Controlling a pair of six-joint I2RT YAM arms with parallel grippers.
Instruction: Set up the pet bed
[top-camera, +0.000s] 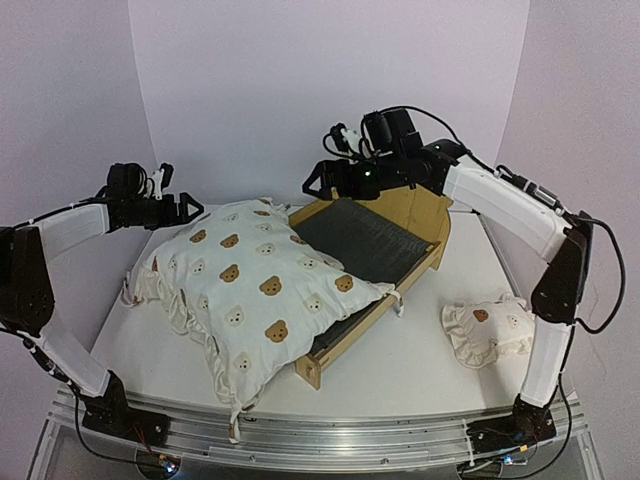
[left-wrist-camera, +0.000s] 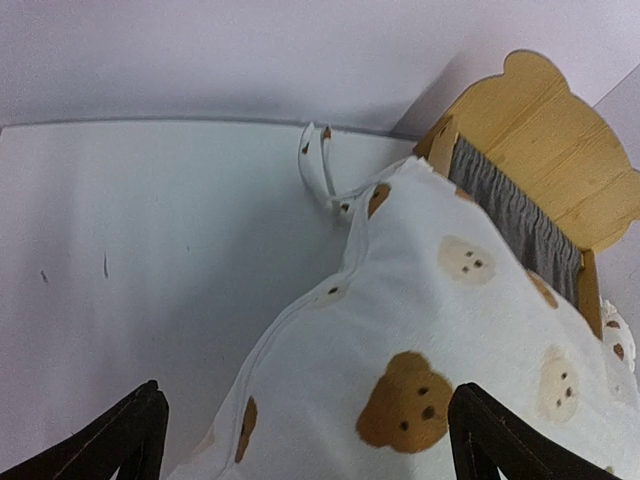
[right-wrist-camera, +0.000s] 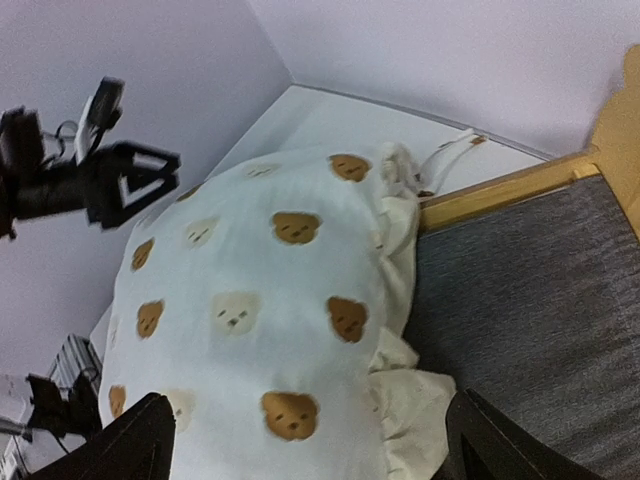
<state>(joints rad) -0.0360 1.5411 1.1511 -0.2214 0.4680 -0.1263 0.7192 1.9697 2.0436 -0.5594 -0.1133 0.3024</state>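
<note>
When I looked in on the rig, the pet bed (top-camera: 385, 245) stood at an angle toward the back right of the white tabletop (top-camera: 420, 360), with its bear-eared headboard (top-camera: 425, 210) at the far end and its dark grey base (right-wrist-camera: 540, 300) partly bare. The cream bear-print cushion (top-camera: 250, 285) lay half on the bed, covering its near left part and spilling onto the tabletop at the left. The right pincer (top-camera: 318, 180) hovered above the bed's far left corner, jaws wide apart and holding nothing. The left pincer (top-camera: 190, 208) hung by the cushion's far left corner, equally spread and empty. A small ruffled pillow (top-camera: 487, 328) lay on the tabletop to the right, apart from the bed. Plain lilac walls (top-camera: 250, 90) closed in three sides.
</note>
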